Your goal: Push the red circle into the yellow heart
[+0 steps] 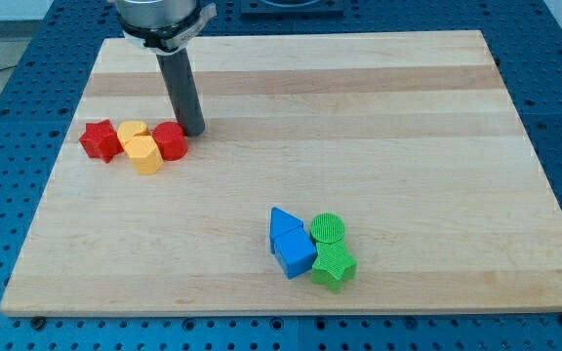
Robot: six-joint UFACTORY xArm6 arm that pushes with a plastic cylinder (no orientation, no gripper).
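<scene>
The red circle sits at the view's left on the wooden board, touching the right side of a yellow block. Two yellow blocks lie together there: a rounded one I take for the yellow heart behind, and a yellow hexagon-like block in front. A red star touches them on the left. My tip stands just to the right of and slightly behind the red circle, close to or touching it.
A blue triangle, a blue cube, a green circle and a green star cluster near the view's bottom centre. The board's left edge runs close to the red star.
</scene>
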